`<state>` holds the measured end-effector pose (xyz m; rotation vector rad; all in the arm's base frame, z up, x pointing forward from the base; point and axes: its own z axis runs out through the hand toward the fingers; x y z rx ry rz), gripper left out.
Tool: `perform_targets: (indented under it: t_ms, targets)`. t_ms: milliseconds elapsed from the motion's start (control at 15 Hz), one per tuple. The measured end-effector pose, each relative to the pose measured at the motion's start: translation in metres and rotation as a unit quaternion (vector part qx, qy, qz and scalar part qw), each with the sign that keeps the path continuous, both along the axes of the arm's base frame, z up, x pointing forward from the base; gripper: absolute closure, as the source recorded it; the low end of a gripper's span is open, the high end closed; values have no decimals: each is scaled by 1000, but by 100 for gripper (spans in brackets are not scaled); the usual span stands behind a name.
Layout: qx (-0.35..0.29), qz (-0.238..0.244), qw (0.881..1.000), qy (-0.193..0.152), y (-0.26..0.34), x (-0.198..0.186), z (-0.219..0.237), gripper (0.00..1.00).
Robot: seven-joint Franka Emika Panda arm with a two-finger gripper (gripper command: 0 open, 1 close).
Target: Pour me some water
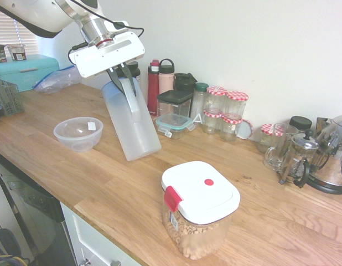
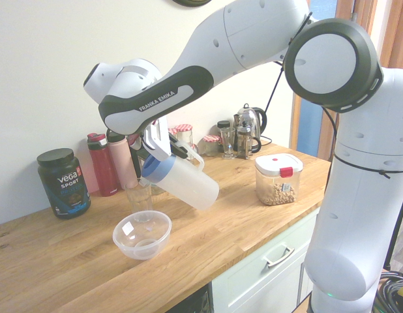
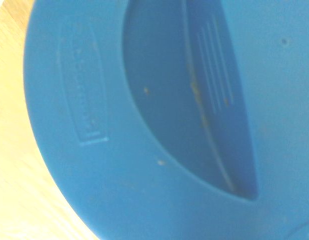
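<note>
A translucent pitcher point(image 1: 132, 119) with a blue lid point(image 2: 156, 168) hangs tilted above the counter, its spout end lowered toward a clear drinking glass point(image 2: 139, 195). My gripper point(image 1: 122, 75) point(image 2: 164, 147) is shut on the pitcher's handle at its top. The glass stands just behind a clear plastic bowl point(image 2: 142, 233) point(image 1: 78, 133); the first exterior view does not show it. I cannot make out any water in the pitcher or the glass. The blue lid point(image 3: 94, 125) fills the wrist view.
A white-lidded container with a red latch point(image 1: 200, 208) point(image 2: 278, 179) stands near the counter's front edge. Along the wall are red and pink bottles point(image 1: 159, 80), jars point(image 1: 226, 108), a French press point(image 1: 297, 160), a kettle point(image 1: 334, 155) and a black tub point(image 2: 63, 181).
</note>
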<state>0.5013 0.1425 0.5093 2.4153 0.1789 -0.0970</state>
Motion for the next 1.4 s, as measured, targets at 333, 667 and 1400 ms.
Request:
perform_targets:
  t_ms: [333, 667, 1400]
  targets:
    - [-18, -1, 1000, 1, 8, 0, 3, 100]
    - [-25, -2, 1000, 6, 11, 8, -2, 100]
    - [130, -56, 986, -92, -81, -18, 110, 100]
